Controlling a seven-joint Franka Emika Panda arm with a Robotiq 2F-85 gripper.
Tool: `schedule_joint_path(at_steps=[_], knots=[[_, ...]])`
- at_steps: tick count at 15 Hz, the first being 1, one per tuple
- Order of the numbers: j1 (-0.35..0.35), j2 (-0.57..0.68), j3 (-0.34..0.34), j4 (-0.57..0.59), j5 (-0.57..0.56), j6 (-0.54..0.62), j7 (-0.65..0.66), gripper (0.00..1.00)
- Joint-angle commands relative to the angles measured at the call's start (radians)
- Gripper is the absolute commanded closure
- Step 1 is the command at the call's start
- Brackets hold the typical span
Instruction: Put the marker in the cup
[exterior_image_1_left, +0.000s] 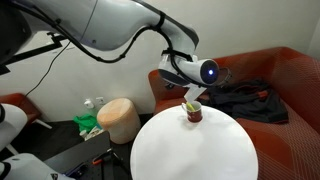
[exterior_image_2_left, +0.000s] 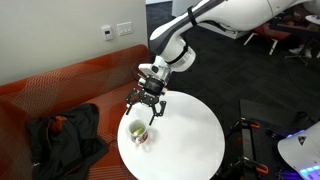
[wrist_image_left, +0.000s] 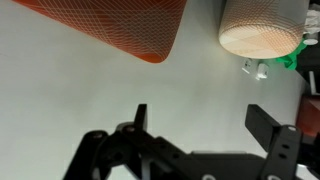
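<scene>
The dark red cup (exterior_image_1_left: 194, 115) stands on the white round table (exterior_image_1_left: 190, 150) near its far edge. It also shows in an exterior view (exterior_image_2_left: 138, 134). The yellow-green marker (exterior_image_1_left: 189, 105) stands tilted inside the cup, its top sticking out above the rim; a yellowish tint shows inside the cup (exterior_image_2_left: 135, 130). My gripper (exterior_image_1_left: 191, 94) hangs well above the cup, open and empty, also seen from the other side (exterior_image_2_left: 148, 105). In the wrist view the two fingers (wrist_image_left: 205, 115) are spread wide with only the wall between them; cup and marker are out of that view.
A large tan round-topped stool (exterior_image_1_left: 120, 118) stands on the floor beside the table, also in the wrist view (wrist_image_left: 262, 28). A red couch (exterior_image_2_left: 70, 85) with a black garment (exterior_image_2_left: 60, 135) runs behind the table. Green and white items (exterior_image_1_left: 88, 122) lie by the stool.
</scene>
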Motion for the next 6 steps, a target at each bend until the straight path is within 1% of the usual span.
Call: schedule_joint_path(at_steps=[1, 6], knots=[[-0.006, -0.013, 0.006, -0.014, 0.0, 0.0, 0.0, 0.0], [-0.013, -0.022, 0.008, -0.03, 0.0, 0.001, 0.0, 0.0]])
